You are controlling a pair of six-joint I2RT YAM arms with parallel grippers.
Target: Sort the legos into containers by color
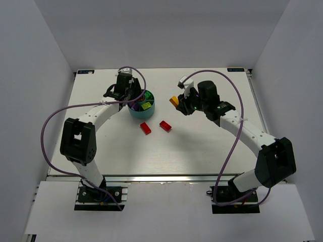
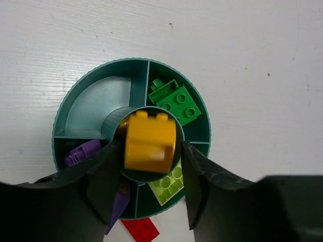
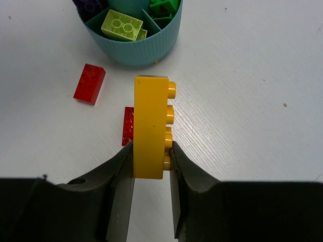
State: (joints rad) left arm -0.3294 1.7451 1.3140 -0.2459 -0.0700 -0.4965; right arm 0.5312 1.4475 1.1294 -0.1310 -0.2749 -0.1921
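**A:** What is the left tool doing?

**B:** The left tool [image 2: 150, 146] hangs over the teal bowl [image 2: 96, 101]. Its jaws flank a chunky yellow brick [image 2: 149, 146] that sits at the bowl's central ring [image 2: 113, 121]. The gaps at the brick's sides are slim, but the jaws are opening and the tool stands free of it.

**A:** And around those fingers?

**B:** Purple bricks [image 2: 81, 154] lie in the compartment by the left finger. Dark green bricks [image 2: 176, 101] are ahead and to the right. A lime brick [image 2: 169, 186] is against the right finger.

**A:** And the right tool?

**B:** The right tool [image 3: 151, 151] is clamped on a long yellow brick [image 3: 149, 121], held on edge with its studs facing the tool's right. Two red bricks [image 3: 90, 83] lie on the surface [image 3: 252, 101] ahead and to its left, the nearer one partly hidden behind the held brick. The bowl stands further ahead.
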